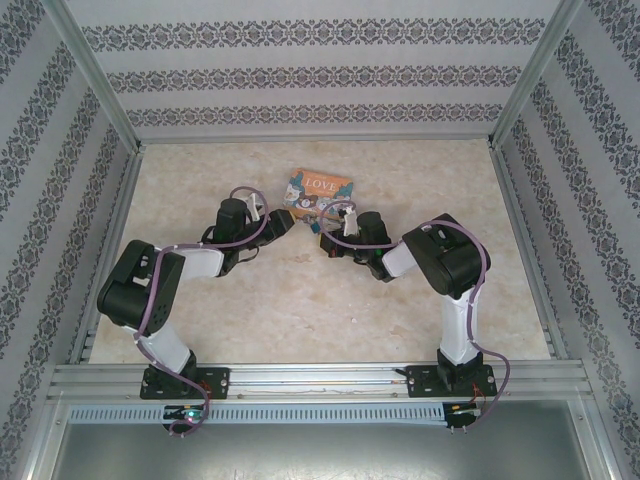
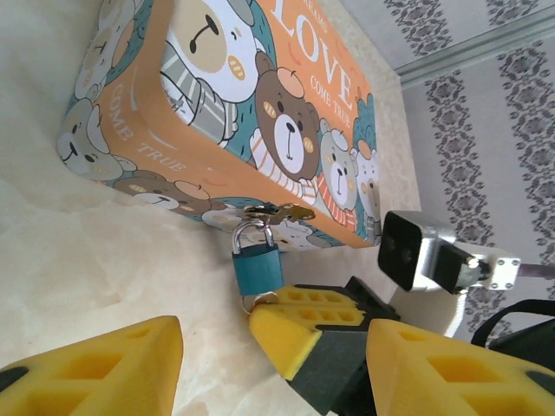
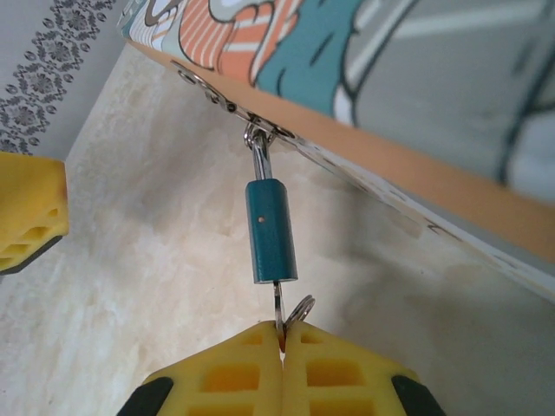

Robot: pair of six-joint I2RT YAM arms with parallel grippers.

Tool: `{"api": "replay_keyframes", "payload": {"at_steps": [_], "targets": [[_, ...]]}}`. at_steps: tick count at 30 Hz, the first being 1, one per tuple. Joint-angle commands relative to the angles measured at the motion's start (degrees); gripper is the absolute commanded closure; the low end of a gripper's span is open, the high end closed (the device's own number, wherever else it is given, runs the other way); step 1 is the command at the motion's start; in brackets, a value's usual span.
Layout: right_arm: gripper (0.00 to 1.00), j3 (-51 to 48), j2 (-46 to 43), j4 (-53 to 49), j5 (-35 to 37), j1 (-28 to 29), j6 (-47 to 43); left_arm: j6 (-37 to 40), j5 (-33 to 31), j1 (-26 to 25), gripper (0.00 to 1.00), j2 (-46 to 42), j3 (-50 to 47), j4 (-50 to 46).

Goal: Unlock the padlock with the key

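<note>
Patterned wallpaper (image 1: 300, 80) closes in three sides of the pale marbled table (image 1: 300, 310) you are working on. The padlock (image 3: 270, 232) hangs at the near long side of the "LOVE" tin (image 2: 234, 95). Its thin silvery shackle (image 2: 251, 232) is threaded through the tin's brassy hasp (image 2: 279, 212), and its blue-teal body points away from the tin toward your arms. From the left wrist, both shackle legs appear to sit in the body. The key (image 3: 277, 305) shows as a thin grey sliver running from the underside of the padlock body straight down into your right gripper (image 3: 282, 336). A small wire ring (image 3: 300, 308) sits just beside it. That gripper's yellow fingers (image 3: 234, 373) are pressed together on the key with no gap between them, in line with the lock body, so lock and key stand in one straight run from hasp to fingertips. Your left gripper (image 1: 285, 222) sits just left of the padlock, its jaws spread wide and holding nothing. From its own wrist camera its fingers (image 2: 104, 373) frame the scene on either side, with the padlock and the right gripper's tip beyond the gap. In the overhead view both arms reach in from the near rail and meet at the tin's near edge, around the middle of the table.
</note>
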Motion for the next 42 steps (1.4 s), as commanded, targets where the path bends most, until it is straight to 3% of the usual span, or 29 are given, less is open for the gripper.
{"api": "replay_keyframes", "payload": {"at_steps": [1, 10, 42], "targets": [[1.0, 0.73, -0.86, 2.66, -3.03, -0.74, 6.52, -3.86, 0.51, 0.03, 0.43, 1.1, -0.41, 7.33], [1.0, 1.46, -0.15, 7.29, -5.3, -1.2, 14.62, -5.94, 1.86, -0.91, 0.44, 5.39, 0.69, 9.61], [1.0, 1.78, -0.23, 7.12, -5.85, -0.41, 18.27, -11.76, 4.59, -3.73, 0.53, 16.66, 8.5, 11.43]]}}
